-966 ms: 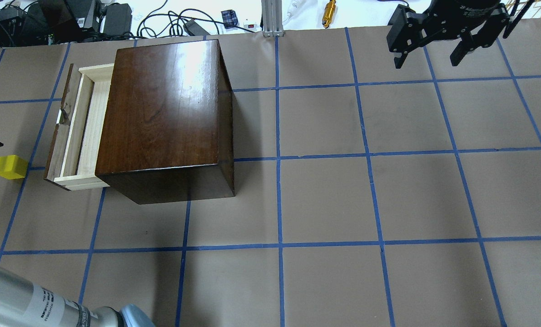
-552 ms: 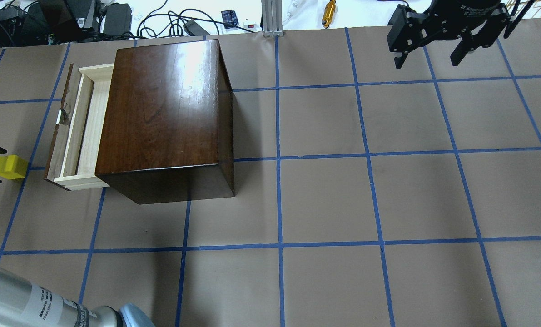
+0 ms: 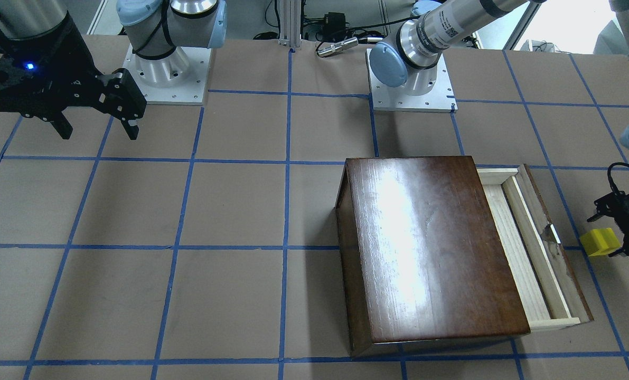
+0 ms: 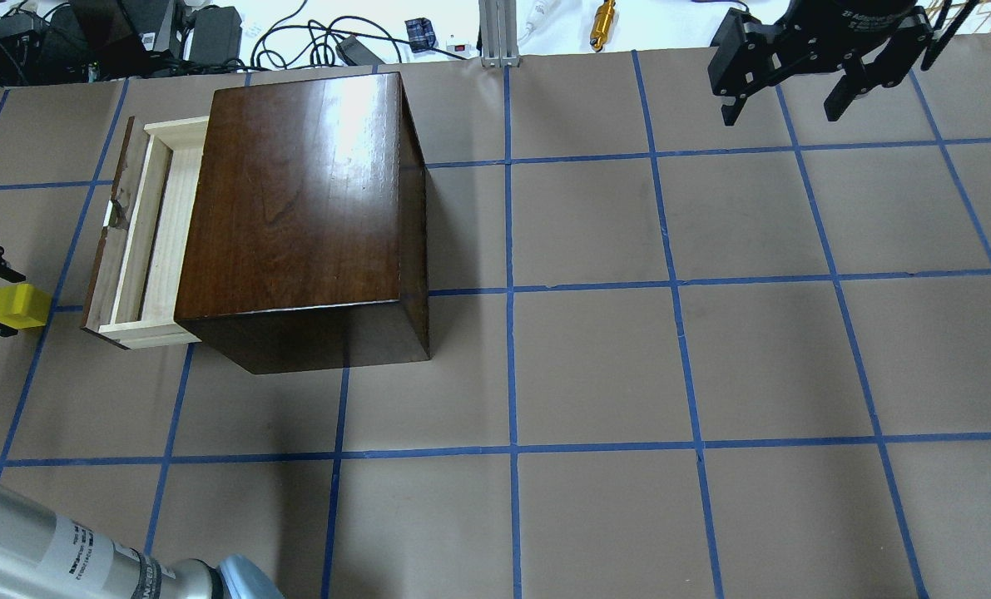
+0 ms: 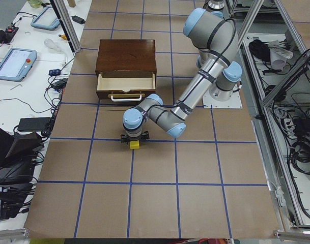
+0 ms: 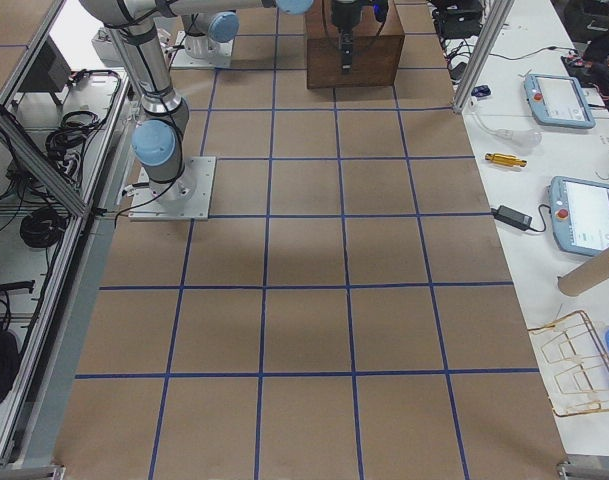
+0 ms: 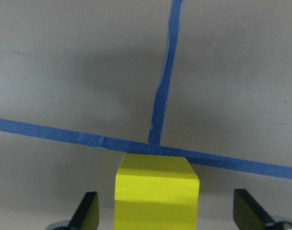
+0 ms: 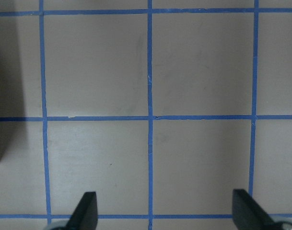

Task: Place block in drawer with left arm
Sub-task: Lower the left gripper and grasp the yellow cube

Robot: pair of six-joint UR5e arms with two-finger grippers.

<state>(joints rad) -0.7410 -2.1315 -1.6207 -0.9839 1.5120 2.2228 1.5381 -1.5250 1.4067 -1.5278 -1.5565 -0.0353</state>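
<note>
At the overhead frame's left edge, block: small bright yellow cube on the brown paper table
Left gripper: black; fingers spread either side of the block, gaps showing
Drawer: pale bare-wood tray pulled out of the glossy dark-brown box; right of the block
Right gripper: upper right; fingers spread

You get one camera high behind the robot, looking down on the table. One faces the robot from your edge. Two look along the table from its ends, far away. One sits on each wrist, the left one very close to the table. Both high views share the wooden box and block by the robot's left end.
</note>
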